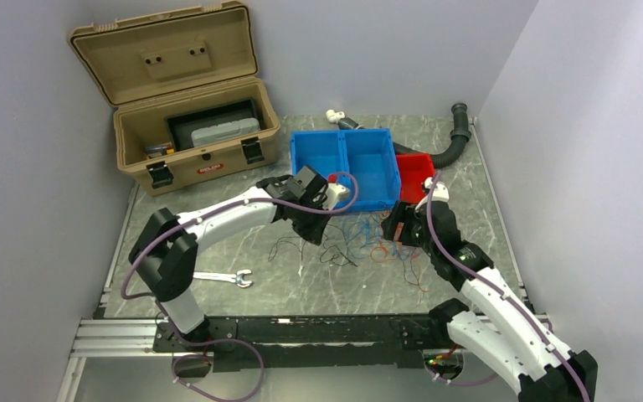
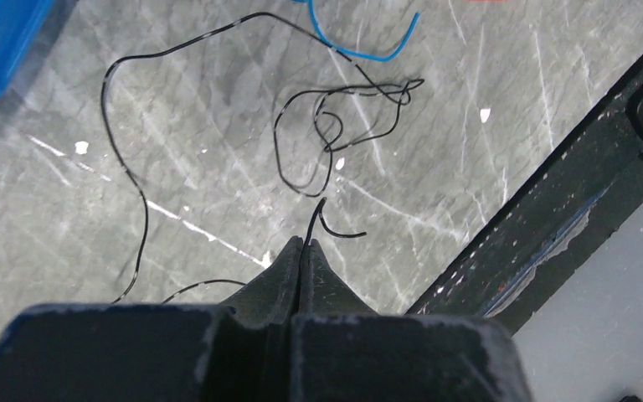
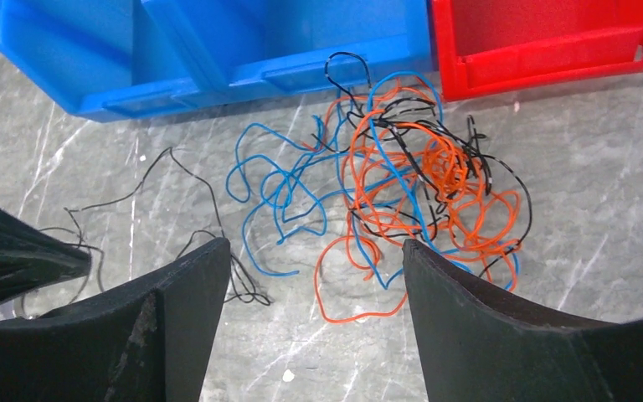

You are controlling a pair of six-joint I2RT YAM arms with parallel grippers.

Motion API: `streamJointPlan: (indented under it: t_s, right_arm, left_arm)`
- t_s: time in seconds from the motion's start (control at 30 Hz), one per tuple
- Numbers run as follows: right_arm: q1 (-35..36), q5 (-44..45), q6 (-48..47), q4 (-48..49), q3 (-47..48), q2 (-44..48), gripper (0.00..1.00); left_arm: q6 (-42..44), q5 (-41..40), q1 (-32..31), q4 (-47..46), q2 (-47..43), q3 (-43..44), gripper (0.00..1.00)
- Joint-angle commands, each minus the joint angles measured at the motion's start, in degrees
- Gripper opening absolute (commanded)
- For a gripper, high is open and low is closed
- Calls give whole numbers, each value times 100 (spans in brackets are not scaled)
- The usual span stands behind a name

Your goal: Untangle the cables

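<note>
left gripper (image 2: 303,244) pinched on 1 black wire (image 2: 126,167), likely to draw it clear | right gripper (image 3: 316,251) wide above cable tangle (image 3: 410,180), seemingly poised to pin it | tangle lies on table, just before blue bin (image 3: 218,50)

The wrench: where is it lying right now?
In the top view, the wrench lies on the table at the left, beside the left arm, away from the cables.

An open tan case (image 1: 201,159) stands far left on the grey bench (image 1: 301,289), blue bins (image 1: 345,159) and a red bin (image 1: 416,167) to its right, a black hose (image 1: 456,142) behind them, a wrench (image 1: 226,278) nearer.
</note>
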State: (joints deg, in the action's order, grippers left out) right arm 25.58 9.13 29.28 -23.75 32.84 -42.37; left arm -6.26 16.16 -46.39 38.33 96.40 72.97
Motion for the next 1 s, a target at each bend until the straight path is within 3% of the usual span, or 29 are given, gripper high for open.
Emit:
streamJointPlan:
  t_s: [0.0, 0.3, 0.6, 0.97]
  right_arm:
    - [-5, -770, -217, 432, 97, -181, 76]
    - [127, -2388, -243, 1335, -445, -1112, 65]
    - [1362, -1658, -168, 2283, -616, -2001, 61]
    - [1933, -582, -492, 2296, -64, -3323, 62]
  left_arm:
    - [-524, -300, -349, -339, 251, 96, 0]
    - [-1034, -758, -485, -650, 331, 165, 0]
    - [-1014, -670, -129, -408, -231, 67, 0]
    - [-947, -624, 351, -282, -925, -232, 0]
